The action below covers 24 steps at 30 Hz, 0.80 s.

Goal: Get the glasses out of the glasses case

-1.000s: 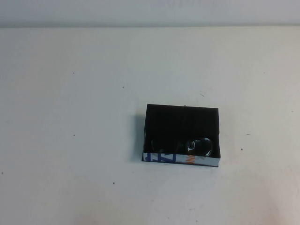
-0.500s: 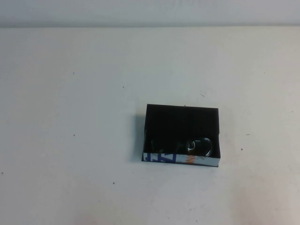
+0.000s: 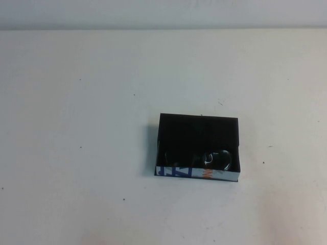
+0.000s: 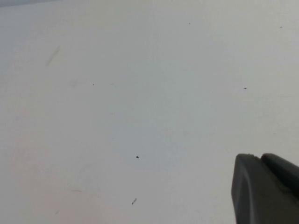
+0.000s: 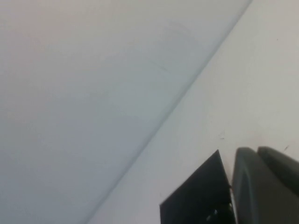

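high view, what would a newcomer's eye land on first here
The black glasses case stands out, alone on the pale table, right of centre, its near wall white with blue and orange print. The glasses lie inside against that near wall, toward the right. Neither arm shows from above: the left gripper hangs over bare table, and the right gripper is held high, away from the case.
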Each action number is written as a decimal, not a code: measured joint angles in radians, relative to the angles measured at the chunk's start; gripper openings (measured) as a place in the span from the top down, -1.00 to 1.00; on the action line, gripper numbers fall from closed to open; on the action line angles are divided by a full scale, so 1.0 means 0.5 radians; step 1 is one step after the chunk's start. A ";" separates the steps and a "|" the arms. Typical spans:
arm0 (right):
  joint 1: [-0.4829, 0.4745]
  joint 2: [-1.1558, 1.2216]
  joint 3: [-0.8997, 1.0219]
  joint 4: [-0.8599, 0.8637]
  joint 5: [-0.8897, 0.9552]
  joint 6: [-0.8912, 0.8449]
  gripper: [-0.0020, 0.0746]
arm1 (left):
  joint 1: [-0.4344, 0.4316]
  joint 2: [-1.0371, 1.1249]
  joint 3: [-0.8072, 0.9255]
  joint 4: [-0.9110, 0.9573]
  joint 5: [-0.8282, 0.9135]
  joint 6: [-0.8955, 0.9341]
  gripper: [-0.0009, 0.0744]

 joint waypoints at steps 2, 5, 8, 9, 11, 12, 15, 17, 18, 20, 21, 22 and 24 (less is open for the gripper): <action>0.000 0.000 0.000 -0.031 0.043 -0.076 0.99 | 0.000 0.000 0.000 0.000 0.000 0.000 0.99; 0.000 0.000 -0.023 -0.063 0.139 -0.268 0.99 | 0.000 0.000 0.000 0.000 0.000 0.000 0.99; 0.000 0.078 -0.177 -0.089 0.178 -0.553 0.99 | 0.000 0.000 0.000 0.000 0.000 0.000 0.99; 0.000 0.144 -0.257 -0.105 0.178 -0.669 0.99 | 0.000 0.000 0.000 0.000 0.000 0.000 0.99; 0.000 0.298 -0.419 -0.134 0.178 -0.872 0.99 | 0.000 0.000 0.000 0.000 0.000 0.000 0.99; 0.000 0.400 -0.518 -0.153 0.182 -0.980 0.99 | 0.000 0.000 0.000 0.000 0.000 0.000 0.99; 0.000 0.752 -0.850 -0.204 0.243 -1.306 0.99 | 0.000 0.000 0.000 0.000 0.000 0.000 0.99; 0.000 0.974 -1.064 -0.229 0.340 -1.531 0.99 | 0.000 0.000 0.000 0.000 0.000 0.000 0.99; 0.000 1.095 -1.185 -0.236 0.412 -1.664 0.99 | 0.000 0.000 0.000 0.000 0.000 0.000 0.99; 0.000 1.309 -1.401 -0.244 0.594 -1.895 0.99 | 0.000 0.000 0.000 0.000 0.000 0.000 0.99; 0.000 1.426 -1.517 -0.248 0.693 -2.007 0.99 | 0.000 0.000 0.000 0.000 0.000 0.000 0.99; 0.000 1.539 -1.628 -0.257 0.794 -2.100 0.99 | 0.000 0.000 0.000 0.000 0.000 0.000 0.99; 0.000 1.760 -1.837 -0.258 0.980 -2.221 0.99 | 0.000 0.000 0.000 0.000 0.000 0.000 0.99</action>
